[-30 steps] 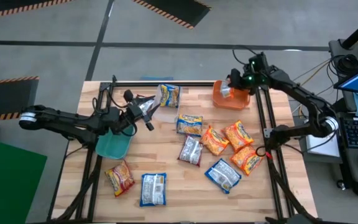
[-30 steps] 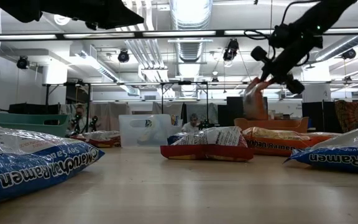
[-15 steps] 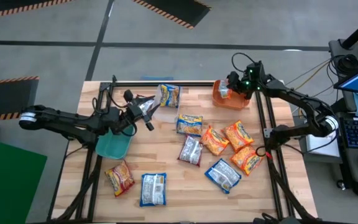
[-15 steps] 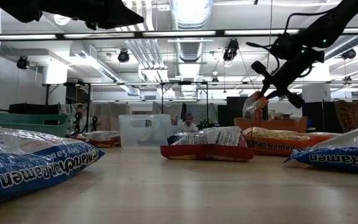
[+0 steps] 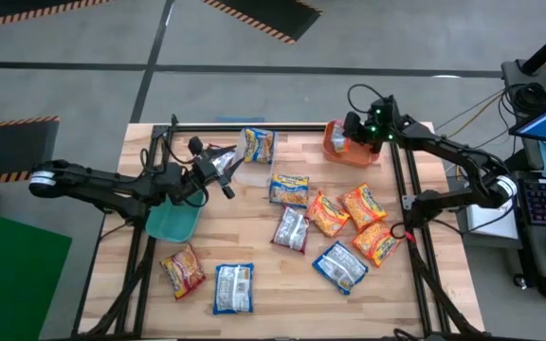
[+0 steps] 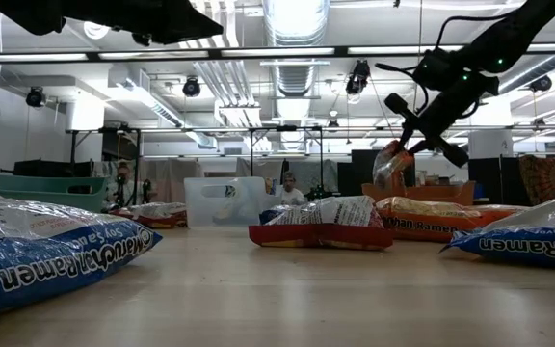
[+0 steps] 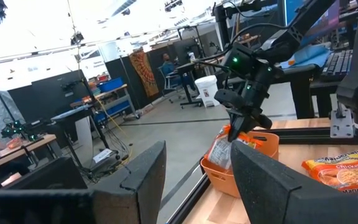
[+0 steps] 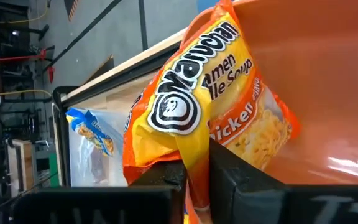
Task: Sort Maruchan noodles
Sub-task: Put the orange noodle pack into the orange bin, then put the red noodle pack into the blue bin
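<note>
my right gripper (image 8: 194, 171) has its fingers pinched on the edge of an orange chicken packet (image 8: 216, 112), and the packet hangs over the orange bin (image 5: 349, 144) at the table's far right corner, its lower end already inside the bin's wall. i judge this to be the drop-off step for the orange flavour; the next move calls for parting the fingers so the packet falls flat into the bin, then lifting clear of the rim.

the packet is thin crinkled plastic film, glossy, slack where it hangs, with a flat noodle block stiffening the middle. the bin is smooth moulded plastic with a rounded lip.

out from the bin, the other noodle packets (image 5: 335, 227) lie scattered on the pale wooden table (image 5: 254, 251), orange ones nearest the bin, blue-and-yellow and red-and-white ones farther off.

my left gripper (image 5: 218, 169) waits well away from the bin, past the teal bin (image 5: 173, 223), fingers part-spread and holding nothing that i can see.
</note>
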`<action>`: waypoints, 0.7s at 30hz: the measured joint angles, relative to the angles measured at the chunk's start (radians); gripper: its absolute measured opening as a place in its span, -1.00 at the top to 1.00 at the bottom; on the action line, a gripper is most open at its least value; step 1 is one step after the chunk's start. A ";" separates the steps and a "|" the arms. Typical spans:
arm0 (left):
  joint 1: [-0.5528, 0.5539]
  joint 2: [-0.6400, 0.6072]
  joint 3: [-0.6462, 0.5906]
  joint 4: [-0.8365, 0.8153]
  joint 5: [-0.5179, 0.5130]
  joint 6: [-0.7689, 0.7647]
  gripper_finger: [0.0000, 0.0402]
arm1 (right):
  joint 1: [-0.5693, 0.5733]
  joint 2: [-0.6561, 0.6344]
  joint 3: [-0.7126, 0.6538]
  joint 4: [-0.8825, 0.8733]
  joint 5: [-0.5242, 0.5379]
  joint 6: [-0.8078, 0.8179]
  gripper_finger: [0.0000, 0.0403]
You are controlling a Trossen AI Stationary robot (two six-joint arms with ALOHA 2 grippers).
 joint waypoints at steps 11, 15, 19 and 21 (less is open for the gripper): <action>0.000 0.000 0.000 0.002 0.000 0.000 0.18 | 0.013 0.000 0.000 0.016 0.036 0.004 0.38; 0.000 0.000 0.000 0.002 0.001 0.000 0.18 | 0.011 0.001 0.016 0.025 0.020 -0.038 0.28; 0.000 0.000 0.000 0.002 0.001 0.000 0.18 | 0.016 -0.015 0.063 0.026 0.014 -0.134 0.26; 0.000 0.000 0.000 0.002 0.001 0.000 0.18 | 0.035 -0.026 0.087 0.027 -0.005 -0.193 0.27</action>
